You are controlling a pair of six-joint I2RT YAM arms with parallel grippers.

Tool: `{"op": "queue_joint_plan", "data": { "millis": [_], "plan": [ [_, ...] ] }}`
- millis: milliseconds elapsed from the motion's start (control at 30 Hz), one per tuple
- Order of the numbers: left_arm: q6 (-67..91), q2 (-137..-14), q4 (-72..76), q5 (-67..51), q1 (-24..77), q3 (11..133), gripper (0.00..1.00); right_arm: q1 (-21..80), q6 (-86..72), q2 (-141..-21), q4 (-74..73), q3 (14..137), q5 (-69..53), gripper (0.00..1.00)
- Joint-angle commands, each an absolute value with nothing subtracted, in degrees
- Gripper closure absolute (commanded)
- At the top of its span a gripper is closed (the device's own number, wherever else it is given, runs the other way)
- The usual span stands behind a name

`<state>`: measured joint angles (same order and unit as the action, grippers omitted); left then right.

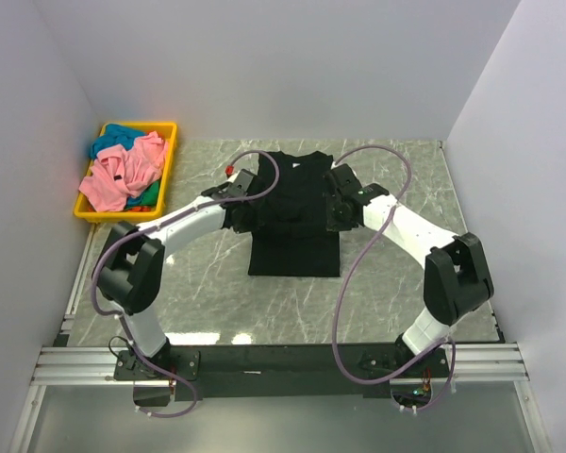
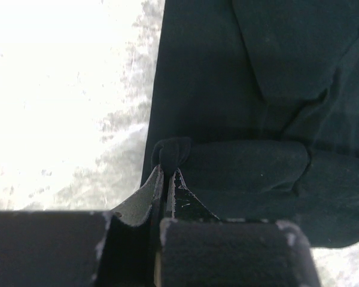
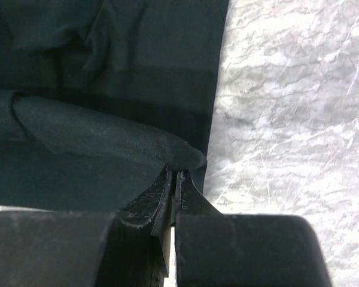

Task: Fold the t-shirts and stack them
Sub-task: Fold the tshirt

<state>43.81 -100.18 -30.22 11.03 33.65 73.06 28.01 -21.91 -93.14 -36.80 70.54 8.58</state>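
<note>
The black t-shirt (image 1: 294, 222) lies partly folded in the middle of the marble table. My left gripper (image 1: 236, 200) is shut on a pinch of its left edge, seen in the left wrist view (image 2: 169, 170) with a small bunch of black fabric (image 2: 172, 152) between the tips. My right gripper (image 1: 341, 200) is shut on its right edge, seen in the right wrist view (image 3: 175, 173) holding a rolled fold of the black shirt (image 3: 107, 137). The pink t-shirt (image 1: 123, 175) and the teal t-shirt (image 1: 116, 137) lie crumpled in the bin.
A yellow bin (image 1: 160, 193) stands at the back left against the white wall. White walls close the table on the left, back and right. A black rail (image 1: 283, 359) runs along the near edge by the arm bases.
</note>
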Motion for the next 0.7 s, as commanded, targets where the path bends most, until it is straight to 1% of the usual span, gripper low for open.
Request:
{"op": "queue_joint_plan", "data": {
  "millis": [0,367,400,467,500,533,567,600,633,667],
  "plan": [
    [41.84,-102.21,-26.90,12.30,32.96,75.58,0.99,26.99,-20.65,-94.39,-33.93,72.69,9.75,1.00],
    [39.82,-106.87,-23.20,14.33,32.34,76.38,0.99,25.31,-20.92,-99.75,-28.92,71.37,9.84,1.00],
    [39.73,-107.31,-22.16,14.24,32.34,76.12,0.96,25.31,-21.00,-100.02,-28.74,71.11,9.93,1.00],
    [39.64,-107.32,-21.19,13.98,32.34,75.59,0.92,25.22,-21.09,-100.55,-27.95,70.75,10.02,0.93],
    [39.64,-107.14,-20.66,13.97,32.34,75.15,0.84,25.22,-21.18,-100.29,-27.78,70.58,10.02,0.90],
    [39.55,-106.96,-20.57,14.06,32.34,75.06,0.79,25.22,-21.18,-100.02,-27.77,70.49,9.76,0.84],
    [39.55,-106.79,-20.57,14.41,32.34,75.06,0.75,25.22,-21.44,-99.58,-27.69,70.49,9.58,0.81],
    [39.64,-105.92,-20.65,14.68,32.34,75.06,0.66,25.22,-21.53,-98.45,-27.60,70.31,9.58,0.78],
    [39.73,-105.39,-21.35,15.03,32.43,75.15,0.62,25.22,-21.62,-97.57,-27.60,70.23,9.67,0.73],
    [39.73,-104.77,-21.71,15.81,32.34,75.23,0.60,25.31,-22.06,-96.69,-27.42,70.05,9.67,0.71]
  ]
}}
